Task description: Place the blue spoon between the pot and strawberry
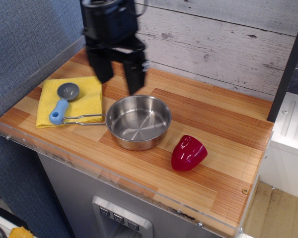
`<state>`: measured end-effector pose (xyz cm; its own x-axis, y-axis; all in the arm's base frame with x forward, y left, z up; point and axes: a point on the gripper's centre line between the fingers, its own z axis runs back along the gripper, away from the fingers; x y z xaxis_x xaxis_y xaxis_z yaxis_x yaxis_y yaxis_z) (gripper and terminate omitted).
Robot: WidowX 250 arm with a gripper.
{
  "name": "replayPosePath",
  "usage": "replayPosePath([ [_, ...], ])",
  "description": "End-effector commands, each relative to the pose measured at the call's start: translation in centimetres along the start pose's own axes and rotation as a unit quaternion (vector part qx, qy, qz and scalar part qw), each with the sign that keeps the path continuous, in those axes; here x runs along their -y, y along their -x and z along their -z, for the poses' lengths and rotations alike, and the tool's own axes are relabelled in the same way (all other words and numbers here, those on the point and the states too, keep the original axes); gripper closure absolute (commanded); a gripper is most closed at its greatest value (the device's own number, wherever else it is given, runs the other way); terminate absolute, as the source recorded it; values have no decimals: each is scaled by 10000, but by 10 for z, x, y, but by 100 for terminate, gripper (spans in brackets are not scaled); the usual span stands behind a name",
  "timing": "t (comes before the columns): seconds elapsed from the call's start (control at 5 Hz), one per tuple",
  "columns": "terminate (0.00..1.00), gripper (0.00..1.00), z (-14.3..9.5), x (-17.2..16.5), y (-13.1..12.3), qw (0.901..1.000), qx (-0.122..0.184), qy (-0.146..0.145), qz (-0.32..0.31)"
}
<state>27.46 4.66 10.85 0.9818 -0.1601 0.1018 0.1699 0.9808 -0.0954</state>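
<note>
The small toy blue spoon [62, 103], with a thick light-blue handle and a round grey bowl, lies on a square yellow cloth [72, 100] at the left end of the counter. Its bowl points toward the back wall and its handle end toward the front edge. Just right of the cloth stands the pot [138, 122], a round, shallow stainless-steel pan; its thin wire loop handle reaches left over the cloth's lower corner and ends close beside the spoon's handle. The strawberry [188, 152], a glossy dark-red plastic toy of rounded cone form, rests on its side to the right of the pot and nearer the front edge, apart from the pot with bare wood between them. All items sit on a striped wooden countertop [218, 129] edged by a clear acrylic rim [114, 174]. The black gripper [117, 75] hangs above the back of the counter, over the gap between cloth and pot, its two fingers spread apart and holding nothing; its outline is motion-blurred. A grey plank wall [223, 39] stands behind.
</note>
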Motion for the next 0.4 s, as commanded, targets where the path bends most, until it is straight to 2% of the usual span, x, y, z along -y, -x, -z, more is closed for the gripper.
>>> replayPosePath([
  [0.0,0,0,-18,-36,19,9981,147,-328,-505],
  [0.2,0,0,-21,-48,37,9955,81,-511,-789],
])
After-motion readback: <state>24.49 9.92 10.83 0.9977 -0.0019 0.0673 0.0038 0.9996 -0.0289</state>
